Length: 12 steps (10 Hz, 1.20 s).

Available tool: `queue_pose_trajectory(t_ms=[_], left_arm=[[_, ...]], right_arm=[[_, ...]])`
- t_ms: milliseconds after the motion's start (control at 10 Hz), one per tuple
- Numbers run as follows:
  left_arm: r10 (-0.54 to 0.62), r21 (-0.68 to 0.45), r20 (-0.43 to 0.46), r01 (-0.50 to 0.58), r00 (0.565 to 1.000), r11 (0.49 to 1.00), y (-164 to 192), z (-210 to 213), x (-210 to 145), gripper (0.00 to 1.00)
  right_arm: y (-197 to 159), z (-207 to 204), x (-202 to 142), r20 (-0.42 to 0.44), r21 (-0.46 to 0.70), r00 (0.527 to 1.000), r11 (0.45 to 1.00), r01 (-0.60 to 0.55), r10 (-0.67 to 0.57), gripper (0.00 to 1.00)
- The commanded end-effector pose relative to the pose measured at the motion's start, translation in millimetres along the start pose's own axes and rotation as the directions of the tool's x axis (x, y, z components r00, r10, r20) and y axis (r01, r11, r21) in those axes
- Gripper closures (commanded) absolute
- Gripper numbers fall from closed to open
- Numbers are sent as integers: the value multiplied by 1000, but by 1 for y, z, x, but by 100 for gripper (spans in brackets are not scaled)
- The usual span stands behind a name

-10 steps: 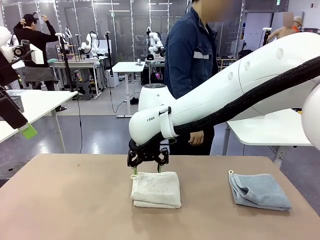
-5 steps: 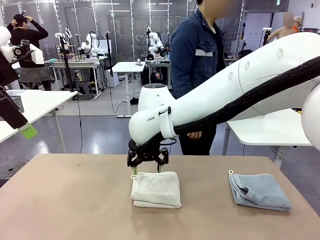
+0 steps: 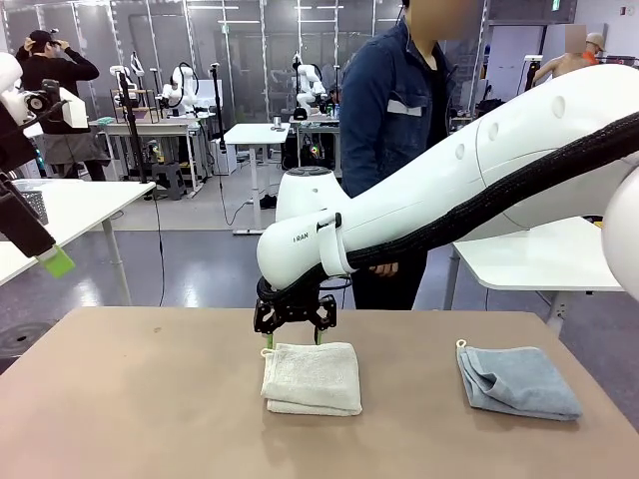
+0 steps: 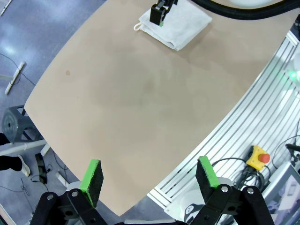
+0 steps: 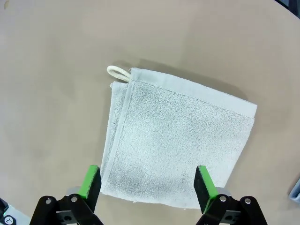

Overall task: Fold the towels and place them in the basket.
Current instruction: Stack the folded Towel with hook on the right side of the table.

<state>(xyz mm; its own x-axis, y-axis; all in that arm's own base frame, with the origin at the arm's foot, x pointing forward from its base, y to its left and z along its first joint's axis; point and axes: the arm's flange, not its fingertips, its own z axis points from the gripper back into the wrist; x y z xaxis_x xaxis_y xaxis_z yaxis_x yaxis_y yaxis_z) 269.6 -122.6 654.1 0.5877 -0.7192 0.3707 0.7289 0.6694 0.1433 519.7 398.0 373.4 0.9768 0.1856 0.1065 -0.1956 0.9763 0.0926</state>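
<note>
Fingers apart on both our grippers, holding nothing.
Our right gripper [image 5: 147,185] hangs over the folded cream towel [image 3: 313,377] mid-table; the blue-grey towel [image 3: 516,380] lies well apart toward the right. Our left gripper [image 4: 150,180] is raised beyond the table [image 4: 140,103] edge.

One small dark marking sits on the right arm [image 3: 399,215], near its wrist band. It looks like "RAN" (letters partly cut off). Nothing else reads.
</note>
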Motion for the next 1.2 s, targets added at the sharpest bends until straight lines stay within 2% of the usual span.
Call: queue_pose_trajectory(t_ms=[0, 300, 500, 900, 1100], left_arm=[[-2, 11, 15, 2, 1000, 1000, 0, -2, -1, 0], [-2, 11, 15, 2, 1000, 1000, 0, -2, -1, 0], [-2, 11, 15, 2, 1000, 1000, 0, -2, -1, 0], [-2, 11, 15, 2, 1000, 1000, 0, -2, -1, 0], [-2, 11, 15, 2, 1000, 1000, 0, -2, -1, 0]], right_arm=[[-5, 17, -9, 6, 26, 1000, 1000, -14, 14, 0], [-56, 53, -53, 48, 151, 998, 988, 28, -36, 0], [-107, 64, -76, 37, 296, 997, 954, 53, -67, 0], [-176, 24, -80, -36, 508, 991, 851, 131, -131, 0], [-205, 7, -67, -24, 577, 984, 801, 158, -176, 0]])
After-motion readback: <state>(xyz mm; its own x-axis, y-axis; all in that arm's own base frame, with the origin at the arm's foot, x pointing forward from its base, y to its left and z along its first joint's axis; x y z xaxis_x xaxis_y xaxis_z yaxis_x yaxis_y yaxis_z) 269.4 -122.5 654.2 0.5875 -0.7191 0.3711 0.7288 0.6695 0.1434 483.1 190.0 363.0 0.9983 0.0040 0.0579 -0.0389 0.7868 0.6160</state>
